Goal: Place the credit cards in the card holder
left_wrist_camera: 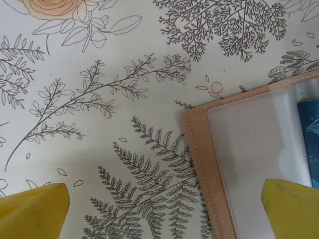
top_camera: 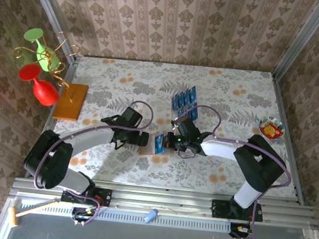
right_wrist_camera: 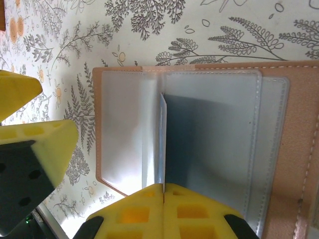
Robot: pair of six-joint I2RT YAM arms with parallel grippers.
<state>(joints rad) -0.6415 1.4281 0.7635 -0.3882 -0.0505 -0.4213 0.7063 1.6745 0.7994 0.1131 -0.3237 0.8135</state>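
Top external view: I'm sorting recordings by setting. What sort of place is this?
Probably a robot test booth dressed like a home: patterned beige wallpaper walls, silver aluminium frame rails, flowered white tablecloth.

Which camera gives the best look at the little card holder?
The right wrist view: the card holder lies open, its clear pockets plain, with a card pinched edge-on in the right fingers. The left wrist view catches one corner; the top view shows it small and partly covered.

blue credit cards [top_camera: 185, 101], tan card holder [right_wrist_camera: 301, 149] (frosted grey pockets), white tablecloth [left_wrist_camera: 99, 64] with grey ferns, orange roses.
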